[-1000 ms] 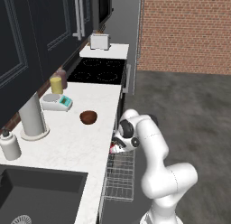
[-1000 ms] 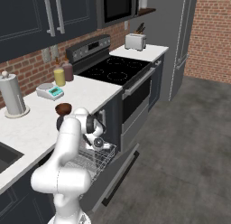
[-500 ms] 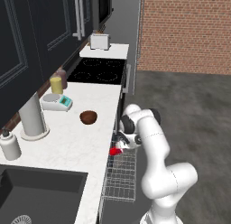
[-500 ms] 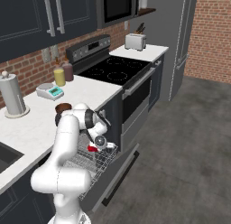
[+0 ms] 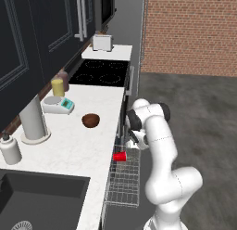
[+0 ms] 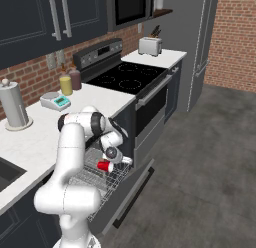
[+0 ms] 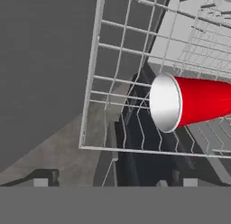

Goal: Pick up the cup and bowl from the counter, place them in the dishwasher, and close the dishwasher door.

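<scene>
Your gripper (image 6: 116,157) hangs at centre frame in the right base view with its fingers spread wide and nothing between them; in the left base view the gripper (image 5: 137,140) sits just right of centre, low beside the counter edge. The cup (image 7: 191,102) lies on its side at the right of the hand view, its pale open mouth facing left, over the wire grid of the rack (image 7: 118,60). In the right base view the cup (image 6: 104,166) shows just below and left of your gripper, close to it but free of the fingers; whether it touches the wires you cannot tell. In the left base view it (image 5: 120,156) is at the far left corner of the rack (image 5: 125,180), which is pulled out under the counter (image 5: 69,150). The bowl (image 5: 90,120) stands upright on the counter, left of centre, well apart from the cup. The door (image 6: 125,197) hangs open below the rack (image 6: 95,176), lower centre of the right base view. Farther along the counter in the left base view you see a scale (image 5: 57,104), a yellow jar (image 5: 58,87) and the stove (image 5: 99,72).
</scene>
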